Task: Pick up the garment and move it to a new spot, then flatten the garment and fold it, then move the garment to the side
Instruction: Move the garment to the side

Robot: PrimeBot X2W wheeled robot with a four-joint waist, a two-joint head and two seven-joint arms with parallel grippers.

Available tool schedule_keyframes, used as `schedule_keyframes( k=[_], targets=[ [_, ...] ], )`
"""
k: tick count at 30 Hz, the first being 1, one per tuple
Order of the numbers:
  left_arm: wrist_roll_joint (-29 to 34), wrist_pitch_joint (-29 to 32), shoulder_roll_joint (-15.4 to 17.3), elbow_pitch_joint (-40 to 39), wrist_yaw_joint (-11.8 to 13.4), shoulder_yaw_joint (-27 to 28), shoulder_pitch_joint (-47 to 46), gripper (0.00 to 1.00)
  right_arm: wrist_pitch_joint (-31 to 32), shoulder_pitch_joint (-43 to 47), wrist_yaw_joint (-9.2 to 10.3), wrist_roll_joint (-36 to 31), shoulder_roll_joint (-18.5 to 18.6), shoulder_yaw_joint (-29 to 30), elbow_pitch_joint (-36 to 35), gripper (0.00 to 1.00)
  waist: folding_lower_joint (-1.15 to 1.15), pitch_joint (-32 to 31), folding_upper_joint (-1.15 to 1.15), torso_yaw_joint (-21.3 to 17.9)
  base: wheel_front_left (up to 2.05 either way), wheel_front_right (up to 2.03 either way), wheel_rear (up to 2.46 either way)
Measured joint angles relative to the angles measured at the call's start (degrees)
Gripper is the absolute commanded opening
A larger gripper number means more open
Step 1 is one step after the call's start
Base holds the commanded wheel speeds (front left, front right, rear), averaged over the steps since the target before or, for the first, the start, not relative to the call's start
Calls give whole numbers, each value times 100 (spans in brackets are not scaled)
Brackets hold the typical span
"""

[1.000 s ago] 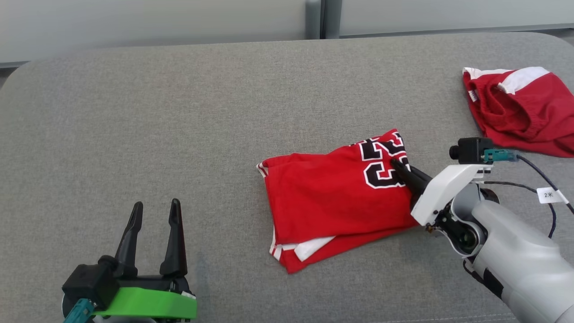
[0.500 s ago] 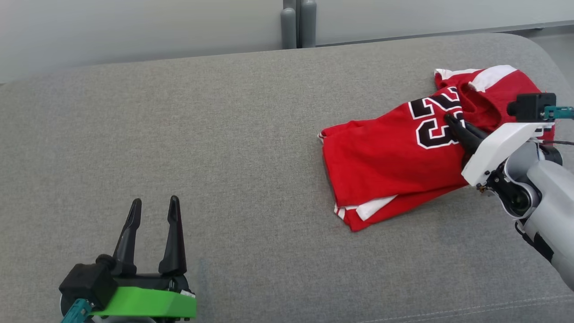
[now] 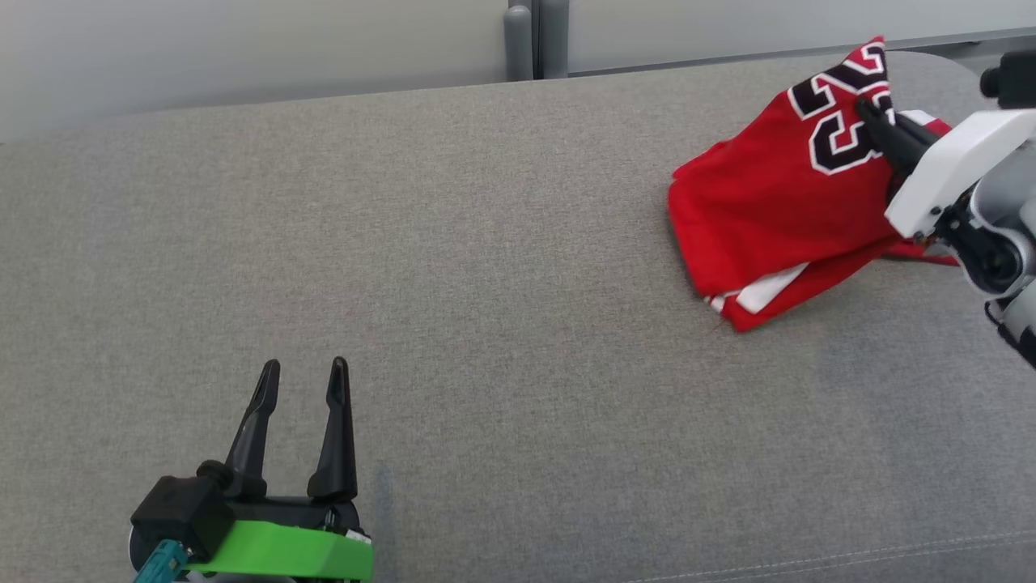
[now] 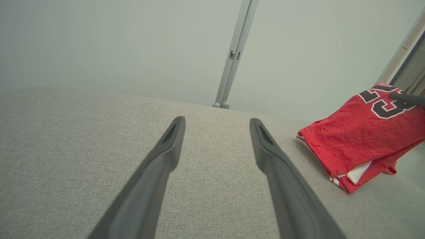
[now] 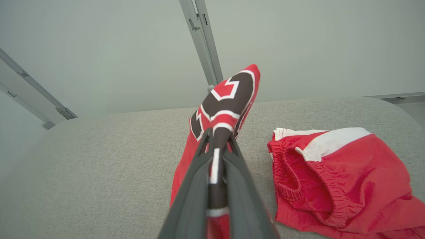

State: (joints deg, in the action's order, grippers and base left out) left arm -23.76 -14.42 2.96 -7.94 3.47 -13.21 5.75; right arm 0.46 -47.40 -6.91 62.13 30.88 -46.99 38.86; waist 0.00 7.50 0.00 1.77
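one red jersey (image 3: 769, 202) at far right of cushion (image 3: 486, 283), hanging pinched tight in right gripper (image 3: 866, 109); one red shorts (image 5: 332, 179) just beside. left gripper (image 3: 305, 366) spread wide, empty.

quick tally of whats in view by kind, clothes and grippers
red jersey: 1
red shorts: 1
grippers: 2 (left gripper open, right gripper shut on the red jersey)
total: 4
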Motion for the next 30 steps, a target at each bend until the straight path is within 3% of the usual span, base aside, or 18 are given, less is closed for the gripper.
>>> schedule_keyframes(
  k=[11,22,30],
  targets=[
    [38,0,0,-33,-47,-94,-23,100,405,-813,194,-303,441,14,241,0,0,284,0,275,0,0,0],
    [80,0,1,-113,-47,0,-165,100,580,-1347,197,-368,411,30,243,0,0,674,0,511,0,0,0],
    [87,0,21,-154,-42,129,-232,100,612,-1377,294,-375,366,57,417,0,0,829,0,415,0,0,0]
  ],
)
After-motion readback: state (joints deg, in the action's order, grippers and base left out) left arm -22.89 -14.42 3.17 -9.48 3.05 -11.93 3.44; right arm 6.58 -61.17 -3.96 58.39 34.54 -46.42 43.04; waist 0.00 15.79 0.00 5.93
